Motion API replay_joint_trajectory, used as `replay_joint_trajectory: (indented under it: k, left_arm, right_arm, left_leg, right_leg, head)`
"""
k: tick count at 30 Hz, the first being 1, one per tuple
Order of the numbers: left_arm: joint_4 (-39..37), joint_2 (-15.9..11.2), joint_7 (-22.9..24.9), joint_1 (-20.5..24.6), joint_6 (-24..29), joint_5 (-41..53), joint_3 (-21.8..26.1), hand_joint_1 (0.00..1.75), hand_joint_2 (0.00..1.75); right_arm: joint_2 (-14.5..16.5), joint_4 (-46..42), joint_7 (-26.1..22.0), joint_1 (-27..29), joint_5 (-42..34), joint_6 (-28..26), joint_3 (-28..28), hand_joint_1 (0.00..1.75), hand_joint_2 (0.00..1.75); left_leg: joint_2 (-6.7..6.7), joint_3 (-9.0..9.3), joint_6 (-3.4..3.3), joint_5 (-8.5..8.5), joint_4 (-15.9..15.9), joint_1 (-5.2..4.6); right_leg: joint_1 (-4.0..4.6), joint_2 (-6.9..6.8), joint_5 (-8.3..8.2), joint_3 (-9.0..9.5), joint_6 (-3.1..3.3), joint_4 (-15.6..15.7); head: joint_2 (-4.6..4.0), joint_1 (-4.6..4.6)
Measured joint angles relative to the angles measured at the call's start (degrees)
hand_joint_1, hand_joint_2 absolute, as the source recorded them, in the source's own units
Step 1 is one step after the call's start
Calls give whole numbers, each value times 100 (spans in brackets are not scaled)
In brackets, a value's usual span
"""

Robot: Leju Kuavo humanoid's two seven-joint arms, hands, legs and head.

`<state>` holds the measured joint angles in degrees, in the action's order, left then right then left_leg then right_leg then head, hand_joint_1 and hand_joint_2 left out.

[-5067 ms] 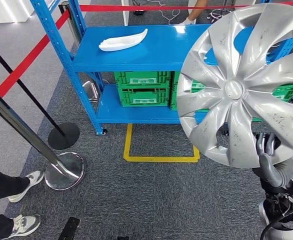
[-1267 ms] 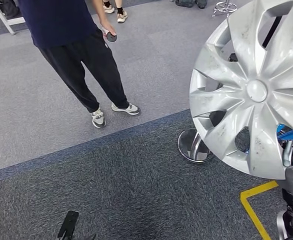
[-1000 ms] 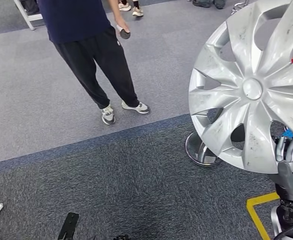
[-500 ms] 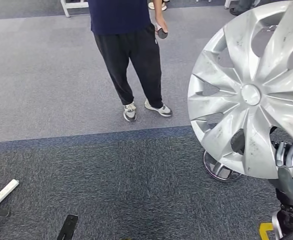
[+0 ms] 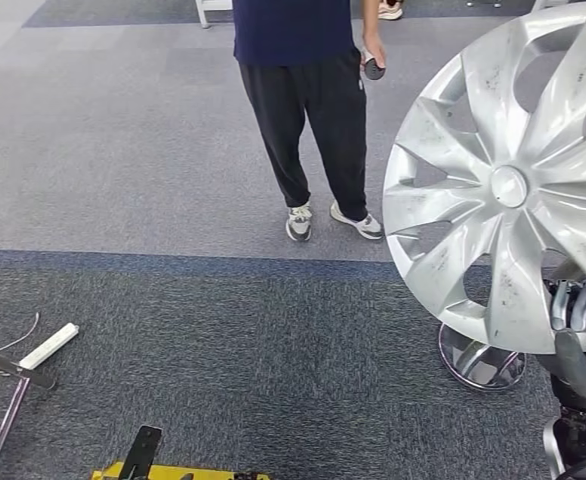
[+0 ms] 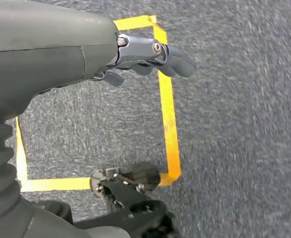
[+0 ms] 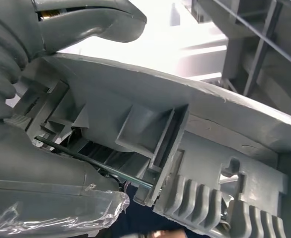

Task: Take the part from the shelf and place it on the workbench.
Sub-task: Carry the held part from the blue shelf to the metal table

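Silver plastic with dark scuffs, the wheel cover (image 5: 510,185) stands upright at the right of the head view, gripped at its lower rim by the right hand (image 5: 573,325), whose fingers (image 5: 569,305) curl over the edge. The left hand (image 6: 147,54) hangs above grey carpet (image 5: 199,340) and yellow floor tape (image 6: 169,114), fingers loosely extended and holding nothing. A person (image 5: 309,95) in dark trousers stands beyond, and a chrome post base (image 5: 480,362) sits below the cover.

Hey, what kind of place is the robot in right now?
Probably an indoor robot test or demo area: grey carpet tiles, yellow floor-marking tape, a chrome stanchion base, and a person watching while the right hand holds a wheel cover.
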<state>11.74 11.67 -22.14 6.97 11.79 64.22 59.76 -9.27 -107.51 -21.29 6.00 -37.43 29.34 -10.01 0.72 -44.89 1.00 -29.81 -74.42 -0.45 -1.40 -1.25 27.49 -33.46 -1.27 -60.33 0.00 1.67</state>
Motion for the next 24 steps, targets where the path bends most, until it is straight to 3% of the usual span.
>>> replay_joint_trajectory:
  k: [1,2,4,5,7,9,11,12,13,15,16,17,19,20,22,24]
  left_arm:
    - [0,-6,5,0,-6,22,-7,0,175]
    - [0,-14,14,-10,-8,48,-15,0,175]
    - [0,-28,25,-35,-12,91,-36,0,175]
    - [0,-33,25,-39,-12,103,-48,0,175]
    - [0,-45,22,-45,-14,113,-68,0,175]
    - [0,-59,21,-71,-23,113,-74,0,175]
    - [0,-69,19,-87,-34,114,-76,0,175]
    - [0,-71,19,-84,-40,115,-79,0,175]
    - [0,-69,19,-74,-49,116,-81,0,175]
    - [0,-61,19,-68,-57,118,-87,0,175]
    - [0,-56,19,-73,-53,118,-89,0,175]
    - [0,-50,20,-76,-46,119,-91,0,175]
    - [0,-41,21,-75,-40,123,-97,0,175]
    - [0,-39,21,-68,-46,126,-101,0,175]
    - [0,-44,21,-62,-64,128,-105,0,175]
    - [0,-58,21,-75,-72,128,-105,0,175]
  right_arm:
    - [3,-2,1,1,5,6,-1,175,175]
    - [7,-8,1,5,10,13,-2,175,175]
    - [18,-25,1,14,17,40,-13,175,175]
    - [23,-35,1,24,21,58,-27,175,175]
    - [35,-44,8,41,36,90,-55,175,175]
    - [50,-47,15,50,50,106,-65,175,175]
    - [61,-49,18,62,54,117,-73,175,175]
    - [62,-50,18,71,55,123,-84,175,175]
    - [63,-50,19,82,55,130,-94,175,175]
    - [65,-50,22,109,56,139,-108,175,175]
    - [66,-50,27,121,57,142,-108,175,175]
    - [67,-50,31,127,58,144,-110,175,175]
    - [68,-50,36,116,57,148,-115,175,175]
    - [69,-49,37,107,57,154,-119,175,175]
    - [70,-48,44,95,57,164,-126,175,175]
    - [72,-48,59,85,58,171,-129,175,175]
  left_leg:
    - [-6,-30,-8,59,-39,3]
    - [-19,63,-22,213,154,3]
    - [-195,469,-60,572,913,-28]
    - [-298,650,-83,666,1254,-52]
    - [-402,801,-122,673,1563,-103]
    - [-285,816,-183,665,1616,-102]
    - [-167,861,-251,670,1653,-70]
    - [-107,882,-280,672,1663,-52]
    - [-45,890,-302,665,1663,-50]
    - [97,899,-323,656,1661,-56]
    - [171,907,-327,653,1659,-59]
    - [249,919,-327,650,1658,-59]
    - [402,947,-310,638,1648,-49]
    - [473,946,-289,629,1628,-50]
    - [585,917,-230,634,1613,-44]
    - [671,886,-169,658,1628,-27]
  right_leg:
    - [5,-66,11,10,6,0]
    - [9,-127,25,27,7,0]
    - [22,-238,67,76,-15,-2]
    - [36,-286,92,95,-38,-4]
    - [61,-386,130,128,-88,13]
    - [53,-453,156,167,-146,47]
    - [28,-251,272,114,-188,-118]
    - [18,-90,405,-21,-197,-385]
    - [21,36,570,-214,-197,-762]
    - [34,113,799,-648,-197,-1478]
    - [39,117,761,-761,-193,-1592]
    - [40,126,602,-752,-185,-1466]
    - [20,275,140,-453,-177,-712]
    - [6,384,-11,-282,-175,-344]
    - [0,508,-89,-109,-161,-6]
    - [19,414,-102,-86,-111,20]
  head:
    - [0,0]
    - [0,0]
    - [0,0]
    - [0,0]
    - [0,-11]
    - [0,-20]
    - [0,-32]
    - [0,-49]
    - [0,-64]
    - [0,-82]
    - [0,-82]
    - [0,-81]
    - [0,-83]
    - [0,-82]
    - [0,-74]
    - [0,-69]
